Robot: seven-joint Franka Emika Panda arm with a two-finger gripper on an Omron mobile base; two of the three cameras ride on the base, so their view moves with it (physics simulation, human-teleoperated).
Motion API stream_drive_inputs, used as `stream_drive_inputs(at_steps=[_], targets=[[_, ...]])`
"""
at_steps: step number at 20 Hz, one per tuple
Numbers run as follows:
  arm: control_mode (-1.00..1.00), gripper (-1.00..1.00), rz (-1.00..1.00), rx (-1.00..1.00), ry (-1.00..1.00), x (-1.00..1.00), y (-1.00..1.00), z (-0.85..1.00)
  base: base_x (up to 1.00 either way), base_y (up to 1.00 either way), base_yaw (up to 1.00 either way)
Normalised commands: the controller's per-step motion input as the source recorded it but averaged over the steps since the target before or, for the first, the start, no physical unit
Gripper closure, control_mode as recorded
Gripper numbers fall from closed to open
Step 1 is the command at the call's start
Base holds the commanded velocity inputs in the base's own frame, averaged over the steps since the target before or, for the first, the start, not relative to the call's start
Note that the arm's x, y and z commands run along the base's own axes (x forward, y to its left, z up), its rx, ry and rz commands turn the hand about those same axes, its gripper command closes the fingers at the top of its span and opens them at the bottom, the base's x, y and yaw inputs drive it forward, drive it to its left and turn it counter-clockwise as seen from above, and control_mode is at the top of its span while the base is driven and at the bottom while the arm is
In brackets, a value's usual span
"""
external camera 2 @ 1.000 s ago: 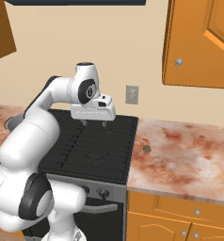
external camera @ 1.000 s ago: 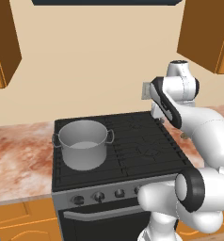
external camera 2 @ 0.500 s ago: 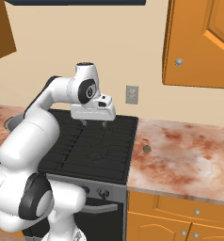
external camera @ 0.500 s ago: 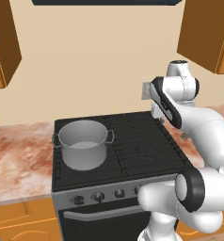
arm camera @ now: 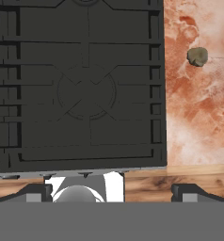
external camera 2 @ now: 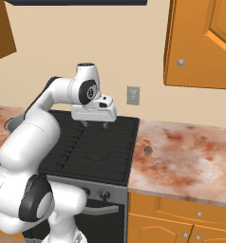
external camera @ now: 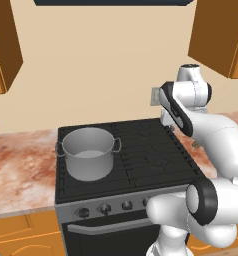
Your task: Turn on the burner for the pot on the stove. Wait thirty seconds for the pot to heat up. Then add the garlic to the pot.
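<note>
One pot (external camera: 89,152) on black stove (external camera: 141,155); garlic (external camera 2: 148,150) on marbled counter (external camera 2: 191,152); tool (external camera 2: 94,124) wide, empty.

Both base views look down from behind at the stove (external camera: 126,165) (opposite sides); the hand view faces straight down.

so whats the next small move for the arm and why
Probably bring the open gripper down and back toward the knobs on the stove front. It hovers high over the grates holding nothing, the pot sits on the left burner, and the garlic lies on the counter.
</note>
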Motion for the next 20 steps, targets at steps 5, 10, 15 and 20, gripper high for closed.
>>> stream_drive_inputs(at_steps=[5,10,15,20], targets=[[-1.0,-1.0,0.0,0.0,0.0,0.0,0.0,0.0,0.0,0.0,0.0],[-1.0,-1.0,0.0,0.0,0.0,0.0,0.0,0.0,0.0,0.0,0.0],[-1.0,-1.0,0.0,0.0,0.0,0.0,0.0,0.0,0.0,0.0,0.0],[-1.0,-1.0,0.0,0.0,0.0,0.0,0.0,0.0,0.0,0.0,0.0]])
